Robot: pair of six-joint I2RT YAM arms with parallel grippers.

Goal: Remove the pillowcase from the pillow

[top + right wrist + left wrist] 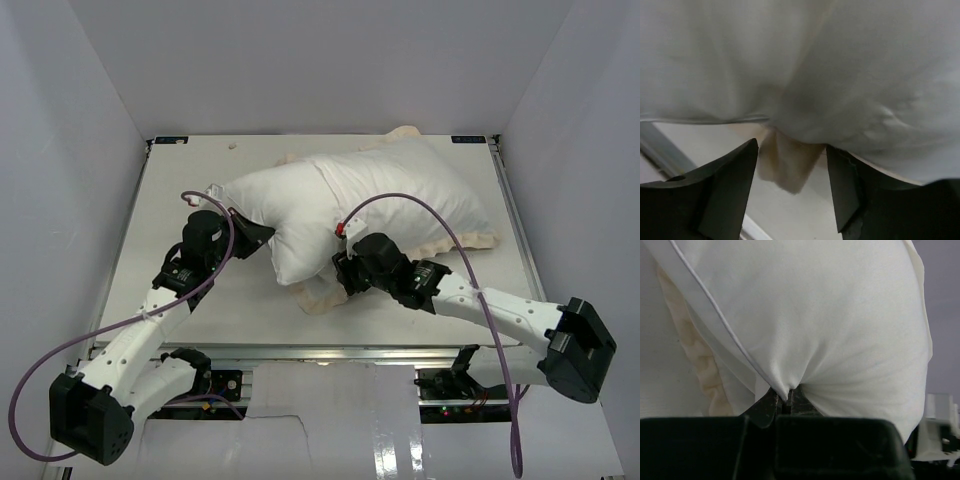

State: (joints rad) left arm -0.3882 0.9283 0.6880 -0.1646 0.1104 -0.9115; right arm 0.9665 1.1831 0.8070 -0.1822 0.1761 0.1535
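Observation:
The white plump pillow [275, 205] lies across the table with its left part bare. Its right part sits inside the pillowcase [420, 190], white face up, with the cream frill [318, 297] showing along the front and right edges. My left gripper [258, 235] is at the pillow's near left edge. In the left wrist view it [784, 402] is shut on a pinch of the pillow's white fabric [840, 330]. My right gripper [341, 265] is open at the front middle. In the right wrist view a flap of cream frill [785, 160] hangs between its fingers [792, 147], ungripped.
The white table [200, 290] is walled in white on the left, right and back. A metal rail [330, 352] runs along its near edge. Purple cables loop over both arms. A strip of frill [695, 355] lies left of the pillow in the left wrist view.

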